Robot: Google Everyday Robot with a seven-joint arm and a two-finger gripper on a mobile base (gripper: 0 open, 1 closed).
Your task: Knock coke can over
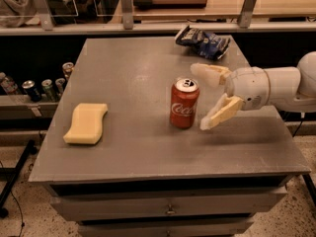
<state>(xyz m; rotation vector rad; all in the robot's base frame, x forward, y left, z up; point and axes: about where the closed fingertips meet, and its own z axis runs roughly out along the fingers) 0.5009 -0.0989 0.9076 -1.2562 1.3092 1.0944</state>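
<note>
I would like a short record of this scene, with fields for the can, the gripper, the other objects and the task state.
coke can: upright, near the middle of the table
gripper: open, close beside the can on the picture's right side; contact unclear
sponge: yellow, lying flat toward the picture's left
snack bag: at the table's far edge
task state: can not yet knocked over
</note>
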